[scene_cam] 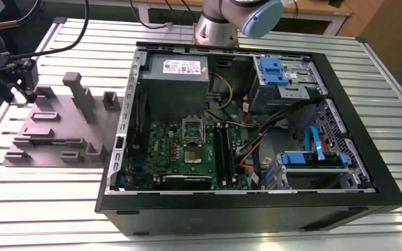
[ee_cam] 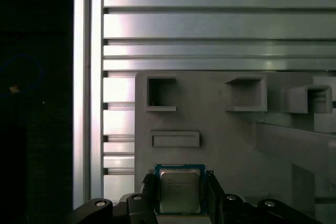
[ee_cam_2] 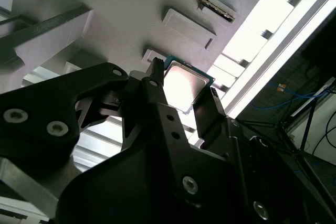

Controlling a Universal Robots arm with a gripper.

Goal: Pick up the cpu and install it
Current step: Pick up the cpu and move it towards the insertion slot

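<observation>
The cpu sits at the edge of the grey fixture, silver top facing up with its thin green rim showing, and the gripper is clamped on it: in both wrist views the black fingers press against two opposite edges of the chip. Whether it is lifted clear of the fixture or rests in its pocket, I cannot tell

By my reading, the step in hand is the pick-up, with the grasp made and the install not yet begun. The socket on the green motherboard is well apart from the fixture, inside the open computer case that stands just beside the fixture on the exterior view's right. Installing calls for a straight lift that keeps the chip flat. It then has to be carried over the case wall and squared to the socket without tilt, since a chip held by its edges could slip or seat crooked

The fixture rests on a table of ribbed aluminium slats, pale and reflective, and has several raised posts and empty recesses. The arm stands at the table's far side beyond the case, dark cables hang above the fixture, and wooden furniture lies farther off
</observation>
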